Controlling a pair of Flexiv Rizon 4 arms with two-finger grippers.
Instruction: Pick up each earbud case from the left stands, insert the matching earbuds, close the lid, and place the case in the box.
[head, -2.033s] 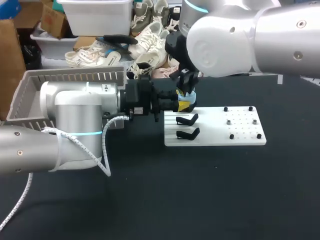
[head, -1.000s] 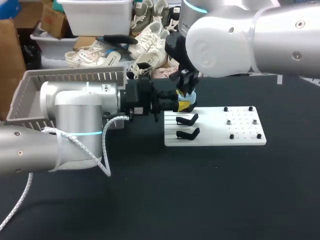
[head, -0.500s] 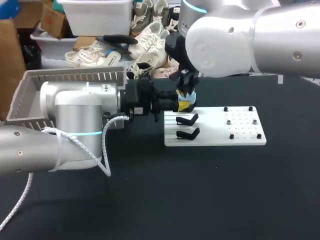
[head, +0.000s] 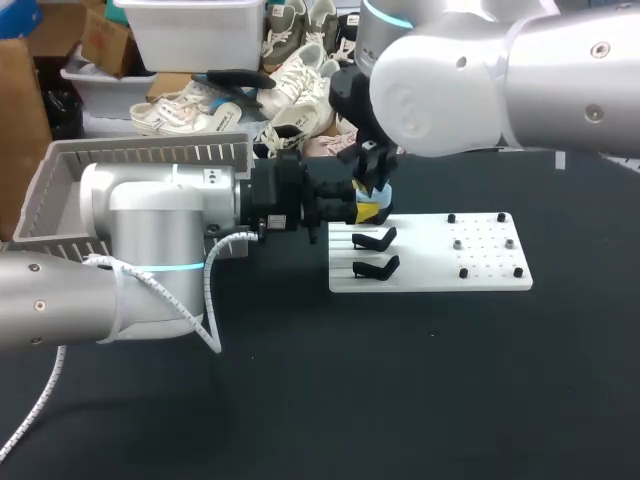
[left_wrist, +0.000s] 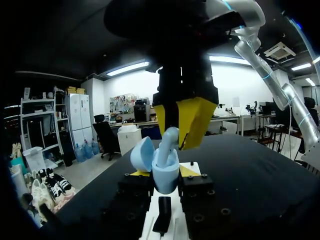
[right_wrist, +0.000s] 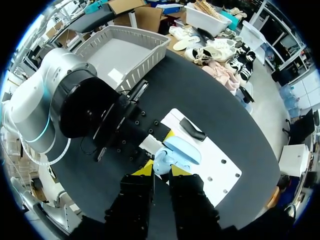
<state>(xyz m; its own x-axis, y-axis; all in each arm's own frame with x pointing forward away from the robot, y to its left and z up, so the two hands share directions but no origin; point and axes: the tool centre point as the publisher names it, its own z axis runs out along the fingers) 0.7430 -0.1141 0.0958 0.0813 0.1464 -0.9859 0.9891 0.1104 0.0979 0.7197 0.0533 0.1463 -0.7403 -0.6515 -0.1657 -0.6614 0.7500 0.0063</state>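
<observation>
A light blue earbud case (left_wrist: 165, 175) with its lid (left_wrist: 142, 152) swung open stands upright between the yellow tips of my left gripper (left_wrist: 164, 171), which is shut on it. Over the case, my right gripper (left_wrist: 182, 120) comes straight down, shut on a light blue earbud (left_wrist: 169, 140) whose stem sits in the case's opening. In the head view both grippers meet at the far left corner of the white stand board (head: 480, 270), the case (head: 374, 199) between them. The right wrist view shows my right gripper (right_wrist: 161, 171) above the open case (right_wrist: 180, 150).
Two black stands (head: 375, 240) (head: 375, 268) sit on the board's left part, and small black pegs (head: 462, 272) on its right part. A grey slatted basket (head: 60, 185) stands at the table's far left, behind my left arm.
</observation>
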